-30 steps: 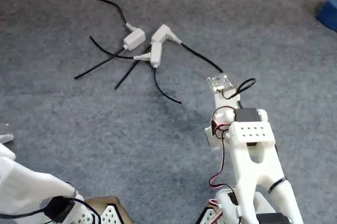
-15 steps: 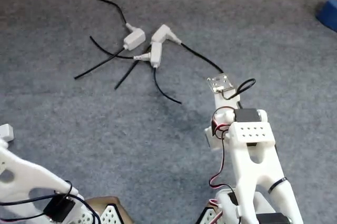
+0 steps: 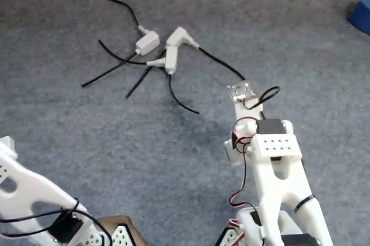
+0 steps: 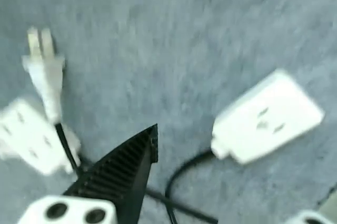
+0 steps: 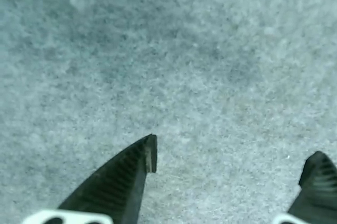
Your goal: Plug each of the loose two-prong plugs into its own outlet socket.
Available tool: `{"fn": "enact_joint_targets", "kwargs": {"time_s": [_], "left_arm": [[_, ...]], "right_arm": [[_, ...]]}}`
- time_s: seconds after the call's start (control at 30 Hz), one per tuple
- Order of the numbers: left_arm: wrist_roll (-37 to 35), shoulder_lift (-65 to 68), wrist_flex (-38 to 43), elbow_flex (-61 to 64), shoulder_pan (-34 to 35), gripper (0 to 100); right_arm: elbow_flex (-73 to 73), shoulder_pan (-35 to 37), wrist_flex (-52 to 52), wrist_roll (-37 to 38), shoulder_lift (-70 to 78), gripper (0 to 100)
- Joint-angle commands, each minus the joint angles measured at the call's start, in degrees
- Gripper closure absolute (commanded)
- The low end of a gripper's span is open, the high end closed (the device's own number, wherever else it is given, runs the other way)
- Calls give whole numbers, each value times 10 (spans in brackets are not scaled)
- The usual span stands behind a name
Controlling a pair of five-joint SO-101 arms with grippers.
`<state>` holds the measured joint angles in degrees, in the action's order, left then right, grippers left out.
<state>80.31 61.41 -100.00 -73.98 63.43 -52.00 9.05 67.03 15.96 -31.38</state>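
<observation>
Left of the plug, the left gripper is hanging spread open over the grey table. The plug is lying loose with its prongs bare, a white socket is lying just beside it, and a second socket is lying near it. Right of the plug, the right gripper is hovering over the table, spread wide.

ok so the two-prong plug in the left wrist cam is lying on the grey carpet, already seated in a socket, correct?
Not seated. The two-prong plug lies on the grey carpet, but its prongs are bare, in no socket; the white socket block lies apart from it. The left wrist view shows this.
</observation>
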Motion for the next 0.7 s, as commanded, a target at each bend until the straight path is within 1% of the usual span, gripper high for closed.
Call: {"fn": "enact_joint_targets", "kwargs": {"time_s": [0.0, 0.13, 0.2, 0.47, 0.57, 0.67], "left_arm": [[260, -5, -8, -29, 27, 500], [246, 7, 7, -29, 26, 500], [236, 14, 4, -29, 25, 500], [236, 33, -10, -24, 13, 500], [216, 33, -11, -24, 8, 500], [213, 34, -11, -23, 2, 501]], "right_arm": [[4, 5, -3, -2, -17, 595], [3, 5, -2, -2, -17, 595], [3, 5, -2, -2, -17, 595], [3, 6, -2, -2, -17, 595], [3, 6, -2, -2, -17, 595], [3, 6, -2, -2, -17, 595]]}}
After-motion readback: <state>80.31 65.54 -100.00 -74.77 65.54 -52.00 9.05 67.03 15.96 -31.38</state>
